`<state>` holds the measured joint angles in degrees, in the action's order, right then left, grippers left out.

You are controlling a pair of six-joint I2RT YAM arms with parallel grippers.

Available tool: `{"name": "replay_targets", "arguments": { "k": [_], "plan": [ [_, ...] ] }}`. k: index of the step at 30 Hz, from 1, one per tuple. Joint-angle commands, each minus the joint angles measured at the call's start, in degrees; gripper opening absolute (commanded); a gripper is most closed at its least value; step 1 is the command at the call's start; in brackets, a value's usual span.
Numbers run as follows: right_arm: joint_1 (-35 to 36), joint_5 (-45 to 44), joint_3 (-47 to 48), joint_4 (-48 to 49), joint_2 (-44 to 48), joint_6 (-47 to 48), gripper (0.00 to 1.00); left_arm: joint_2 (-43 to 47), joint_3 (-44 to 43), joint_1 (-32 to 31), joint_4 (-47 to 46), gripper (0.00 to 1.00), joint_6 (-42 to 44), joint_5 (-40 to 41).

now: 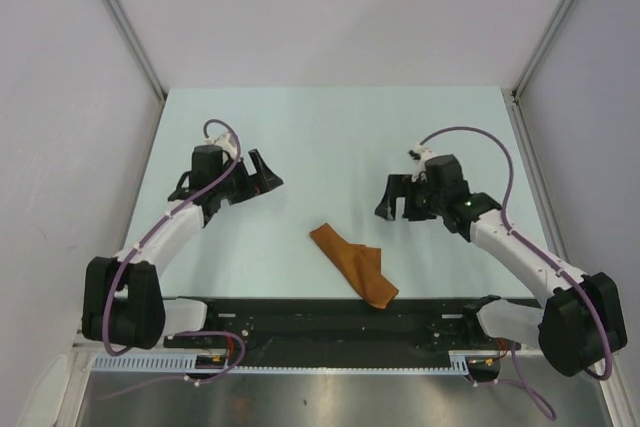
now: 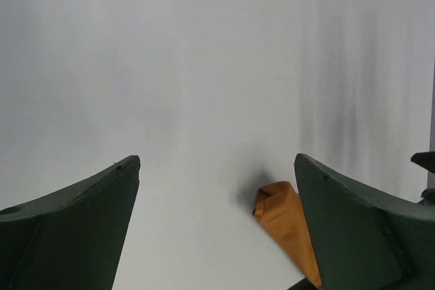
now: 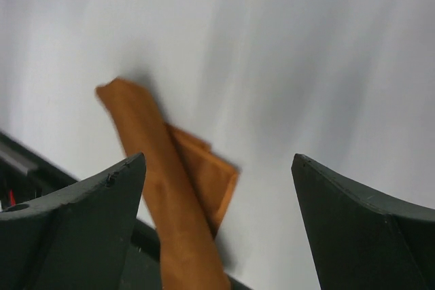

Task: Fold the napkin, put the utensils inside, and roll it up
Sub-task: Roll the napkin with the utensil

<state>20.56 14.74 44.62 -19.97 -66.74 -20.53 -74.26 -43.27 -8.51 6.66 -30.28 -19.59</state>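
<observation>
Napkin lying rolled, no fork showing; rolling step looking done. Left gripper hovering at its 10 o'clock, right gripper at 1 o'clock, both with fingers standing apart, gripping nothing. Next move probably calling only for tightening the roll's loose flap.

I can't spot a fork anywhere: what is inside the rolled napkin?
Only rust-orange cloth shows: the napkin lies rolled on the table, one flap sticking out sideways. No fork shows in any view; whatever the roll holds is covered by its layers.

I count one napkin, low in the centre of the overhead frame. I see two grippers, the left gripper mid-left and the right gripper mid-right. There is one table.
</observation>
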Motion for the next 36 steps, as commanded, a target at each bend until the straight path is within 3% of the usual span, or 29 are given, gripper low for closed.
{"name": "replay_targets", "arguments": {
  "k": [1, 5, 11, 22, 25, 26, 28, 32, 36],
  "plan": [
    [16.46, -7.32, 3.27, -1.56, -0.58, 2.52, 0.94, 4.99, -0.32, -0.01, 6.25, 1.00, 4.17, -0.09],
    [31.16, -18.94, 5.12, -2.88, -5.32, 0.33, 0.94, 8.16, -1.56, 0.51, 10.21, 1.00, 5.50, -1.06],
    [41.74, -27.21, 7.85, -1.57, -15.25, 0.14, 0.93, 9.75, -0.51, 0.69, 10.22, 1.00, 5.50, -1.76],
    [43.43, -30.13, 9.96, 0.45, -27.74, 4.09, 0.88, 9.92, 4.24, 0.69, 6.71, 1.00, 3.21, -4.05],
    [42.03, -27.14, 9.43, 0.37, -29.41, 4.01, 0.76, 9.40, 4.59, 0.60, 5.74, 1.00, 2.95, -4.92],
    [41.24, -24.61, 9.26, 0.37, -30.02, 3.49, 0.66, 9.31, 4.94, 0.52, 5.22, 1.00, 2.95, -5.10],
    [39.22, -21.35, 8.38, 0.98, -30.20, 3.31, 0.60, 9.05, 5.38, 0.17, 4.51, 1.00, 2.51, -5.45],
    [34.12, -5.92, 3.65, 4.49, -29.06, 2.34, 0.45, 7.73, 6.61, -2.63, 1.44, 1.00, 1.37, -5.98],
    [27.62, 9.48, 0.57, 9.32, -28.35, 2.08, 0.38, 4.92, 6.79, -7.91, -2.16, 1.00, 0.32, -6.59]
  ]
}}
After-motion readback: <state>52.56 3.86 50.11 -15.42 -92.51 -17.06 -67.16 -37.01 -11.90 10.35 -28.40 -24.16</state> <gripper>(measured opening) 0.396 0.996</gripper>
